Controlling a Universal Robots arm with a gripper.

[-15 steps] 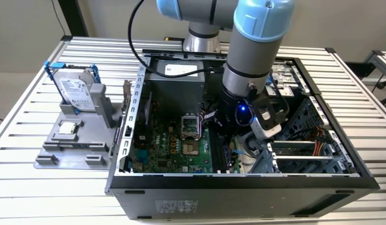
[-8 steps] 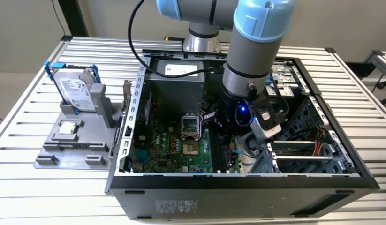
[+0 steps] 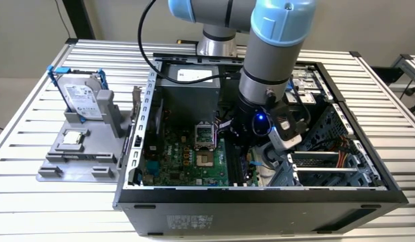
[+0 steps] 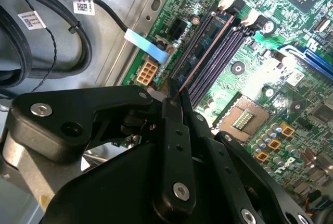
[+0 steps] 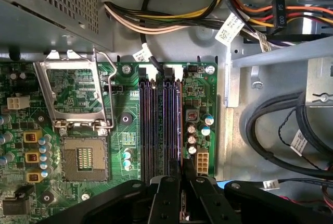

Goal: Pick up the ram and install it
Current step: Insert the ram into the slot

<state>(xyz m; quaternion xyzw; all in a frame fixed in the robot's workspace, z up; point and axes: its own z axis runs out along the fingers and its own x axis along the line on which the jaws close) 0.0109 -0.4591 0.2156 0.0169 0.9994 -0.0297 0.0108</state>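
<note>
Inside the open computer case [image 3: 342,151], the gripper [image 4: 174,104] is pinching the ram [image 4: 205,52] edgewise, its long axis running along the motherboard's memory slots [image 5: 158,130].

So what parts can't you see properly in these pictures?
- Lower edge of the ram: in the second wrist view its own body hides it, so how deep it sits in the slot cannot be told.
- Ram's near end: the gripper covers it.
- Memory slots: the arm hides them in the exterior view.
- Hard drive: its holder hides the bottom.
</note>
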